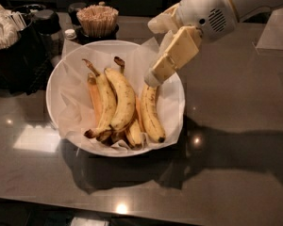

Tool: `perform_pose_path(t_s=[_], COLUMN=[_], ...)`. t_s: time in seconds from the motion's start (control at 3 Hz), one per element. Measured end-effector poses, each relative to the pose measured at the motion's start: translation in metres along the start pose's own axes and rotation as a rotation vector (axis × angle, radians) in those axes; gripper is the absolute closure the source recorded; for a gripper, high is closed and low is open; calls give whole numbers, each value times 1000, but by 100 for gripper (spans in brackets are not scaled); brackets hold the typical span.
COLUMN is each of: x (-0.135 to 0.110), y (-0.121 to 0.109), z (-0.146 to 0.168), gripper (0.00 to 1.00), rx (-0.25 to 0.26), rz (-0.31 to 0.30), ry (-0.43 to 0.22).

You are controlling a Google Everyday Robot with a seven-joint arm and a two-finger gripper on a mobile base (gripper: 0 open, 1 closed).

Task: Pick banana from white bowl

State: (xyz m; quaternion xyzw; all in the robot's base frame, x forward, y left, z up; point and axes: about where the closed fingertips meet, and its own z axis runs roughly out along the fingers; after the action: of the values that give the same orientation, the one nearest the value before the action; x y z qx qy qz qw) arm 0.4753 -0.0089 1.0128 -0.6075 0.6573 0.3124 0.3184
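Reaching in from the upper right, a white robot arm holds its cream-coloured gripper over the right side of a large, shallow, round white bowl lined with crinkled white paper. The gripper's tip hovers above the far end of a long, brown-speckled yellow banana and covers its stem. The gripper is spread, not pressed together or pinching the fruit. That yellow banana lies in the bowl along its right side, its dark tip pointing toward the near rim. Just left of it, a cluster of other bananas lies across the bowl's middle, with an orange-tinted banana among them. The bowl sits on a dark, glossy table. Just beyond the bowl's far rim stands a dark cup of wooden stir sticks.
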Motion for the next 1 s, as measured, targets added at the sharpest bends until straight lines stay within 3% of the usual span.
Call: perform_pose_path(t_s=[0.33,0.67,1.0], x=[2,-10,-20], y=[-1,10,18], z=[0,15,41], gripper=[0,0,0], rx=[5,-33,-100], rz=[-5,12,69], ry=[10,35,44])
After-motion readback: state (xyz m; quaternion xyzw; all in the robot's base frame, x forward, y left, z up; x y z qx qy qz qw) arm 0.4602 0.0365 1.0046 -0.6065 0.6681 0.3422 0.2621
